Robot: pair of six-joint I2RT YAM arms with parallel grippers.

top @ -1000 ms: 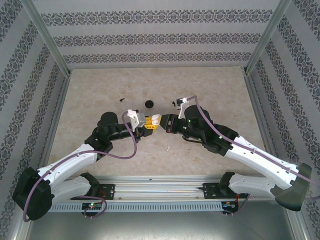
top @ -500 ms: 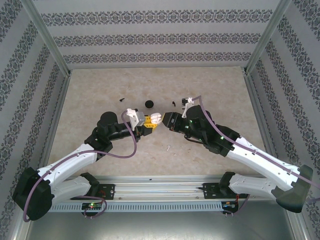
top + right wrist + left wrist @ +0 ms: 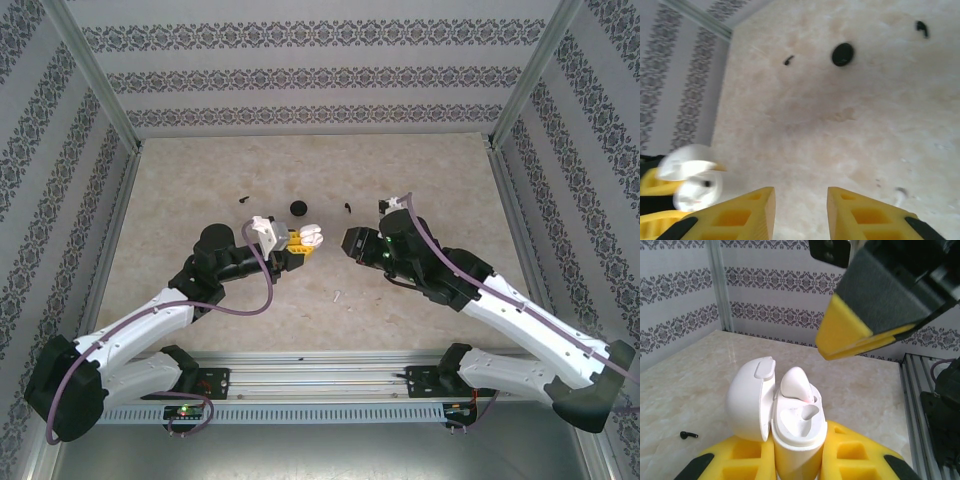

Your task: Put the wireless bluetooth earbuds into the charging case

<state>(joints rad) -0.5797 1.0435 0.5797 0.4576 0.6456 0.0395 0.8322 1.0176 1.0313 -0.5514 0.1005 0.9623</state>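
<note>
The case [image 3: 790, 432] is gripped low down by the left gripper [image 3: 797, 445], whose fingers are closed tight against its sides. It is held off the table [image 3: 200, 180], just left of centre in the overhead view. It is kept upright with the lid [image 3: 747, 397] swung open to the left, so both sockets are offered upward. That looks like the point of the grip: the case is steadied in the air so nothing has to be chased across the surface.

One earbud [image 3: 794, 381] is seen sitting in the far socket, its rounded head standing proud of the rim; whether it is fully seated cannot be told. The near socket [image 3: 802, 415] is seen empty.

The right gripper [image 3: 800, 197] is spread open, with nothing between the fingers. It stands apart from the case, to the right of it in the overhead view, and one yellow fingertip is seen in the upper right of the left wrist view. Room is thus left above the open sockets.

A tiny white speck [image 3: 337, 296] is spotted on the table, below and between the two grippers in the overhead view. It is probably the second earbud, though it is too small and blurred for that to be confirmed. A black disc [image 3: 297, 207] is noted further up the table, well clear of the work.

The job is judged about half done: one socket filled, one left.
</note>
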